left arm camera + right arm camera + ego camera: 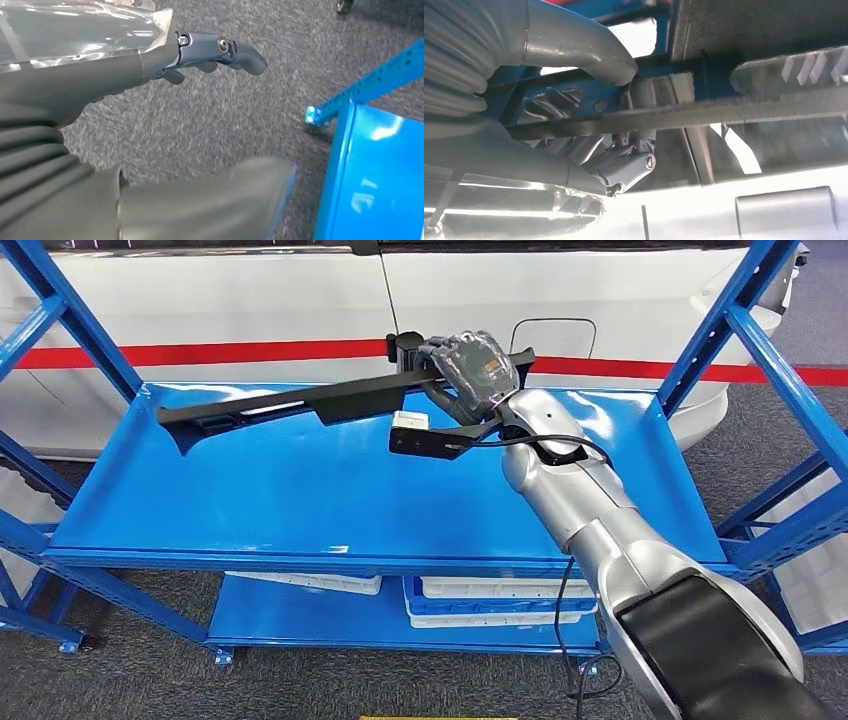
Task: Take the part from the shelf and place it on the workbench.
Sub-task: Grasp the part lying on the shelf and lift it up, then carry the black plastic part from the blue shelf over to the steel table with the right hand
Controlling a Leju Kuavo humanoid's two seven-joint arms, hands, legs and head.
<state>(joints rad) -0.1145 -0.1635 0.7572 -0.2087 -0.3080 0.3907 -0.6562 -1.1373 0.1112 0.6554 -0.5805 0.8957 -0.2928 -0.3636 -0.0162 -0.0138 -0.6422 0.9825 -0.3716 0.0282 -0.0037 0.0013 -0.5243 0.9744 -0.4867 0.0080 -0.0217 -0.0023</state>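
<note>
Floor: grey carpet (pixel 210 115) lies under the left hand (pixel 200 55), whose fingers are loosely curled and hold nothing.
Trays: three white trays (pixel 500 587) sit on the lower shelf (pixel 300 620), two stacked with one blue tray between them, one alone.
Right arm: one silver arm (pixel 590 510) reaches across the blue rack (pixel 300 500).
Right hand: the right hand (pixel 475 365) grips the part, thumb (pixel 589 55) on one side, fingers (pixel 624 170) on the other.
Part: one long black part (pixel 300 400) is above the rear of the top shelf; contact unclear.
Car: one white car (pixel 250 300) with a red stripe stands behind.
Writing: none readable.
</note>
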